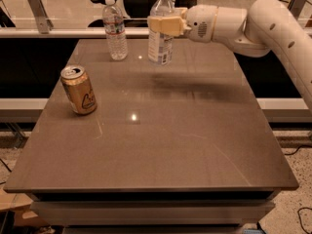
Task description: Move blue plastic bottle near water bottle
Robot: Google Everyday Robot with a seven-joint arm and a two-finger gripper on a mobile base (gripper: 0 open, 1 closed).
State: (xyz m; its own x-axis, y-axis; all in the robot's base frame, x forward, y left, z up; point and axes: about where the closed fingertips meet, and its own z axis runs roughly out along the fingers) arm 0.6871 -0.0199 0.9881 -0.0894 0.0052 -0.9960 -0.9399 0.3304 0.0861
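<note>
The tool point(160, 26) is at the far edge of the tabletop point(195, 145), about at the middle of this edge. It is closed around the blue bottle point(160, 48), with its pale fingers point(157, 25) clamped on the upper body, above the big label. The arm point(253, 26) comes in from the far right corner and lies almost level above the tabletop.

The blue bottle stands upright in the grip, close to the far edge. I cannot tell if its base rests on the tabletop or hangs just over it. The water bottle point(115, 30) stands upright also at the far edge, toward the far left corner, just to the left of the blue bottle. The two bottles are near each other but do not touch; a gap of about a bottle's width shows between them. A gold can point(79, 89) stands near the left edge, well apart from both bottles, and it is not in the way.

In my judgement the task is almost finished. The grasp is done but the blue bottle is still about a bottle's width from the water bottle, so the main travel is not yet complete. What is left is to bring the bottle closer to the water bottle, to set it firmly down if it is not down yet, to let the fingers go, and to pull the tool away without tipping either bottle.
</note>
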